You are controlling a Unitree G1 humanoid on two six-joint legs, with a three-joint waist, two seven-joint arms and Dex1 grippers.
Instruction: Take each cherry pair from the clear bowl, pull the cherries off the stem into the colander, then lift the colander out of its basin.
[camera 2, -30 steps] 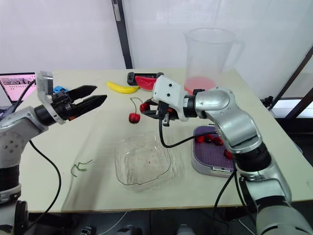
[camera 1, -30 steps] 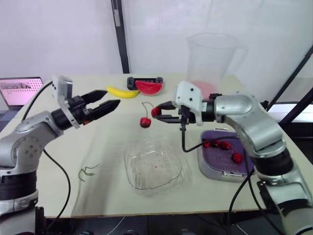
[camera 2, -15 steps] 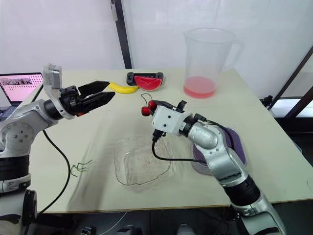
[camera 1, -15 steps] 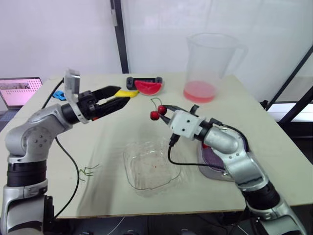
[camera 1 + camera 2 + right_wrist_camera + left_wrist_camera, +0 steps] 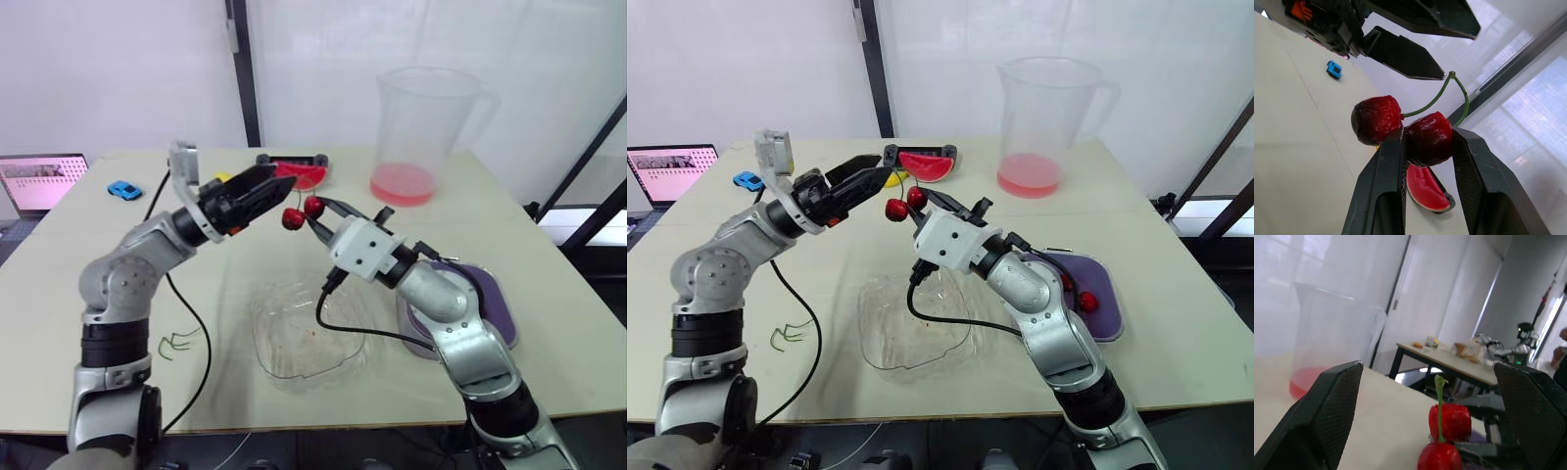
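Observation:
My right gripper (image 5: 315, 211) is shut on one cherry (image 5: 1427, 138) of a red cherry pair (image 5: 302, 211), held up above the table. The second cherry (image 5: 1376, 120) hangs beside the finger, and the green stem (image 5: 1450, 87) arches above both. My left gripper (image 5: 278, 184) is open, its fingertips just left of the pair and on either side of the stem (image 5: 1439, 399). The clear bowl (image 5: 259, 323) below holds only red smears. To the right lies the purple colander (image 5: 1109, 290) in its basin, with cherries (image 5: 1087, 301) inside.
A tall clear pitcher (image 5: 431, 127) with red liquid stands at the back right. A watermelon slice (image 5: 300, 174) and a banana lie behind the grippers. A blue toy car (image 5: 122, 189) and a laptop (image 5: 39, 181) sit at the far left. Bare stems (image 5: 176, 343) lie front left.
My left gripper has swung right and closed in on the cherry pair. The right gripper has brought the pair slightly left, up to meet it.

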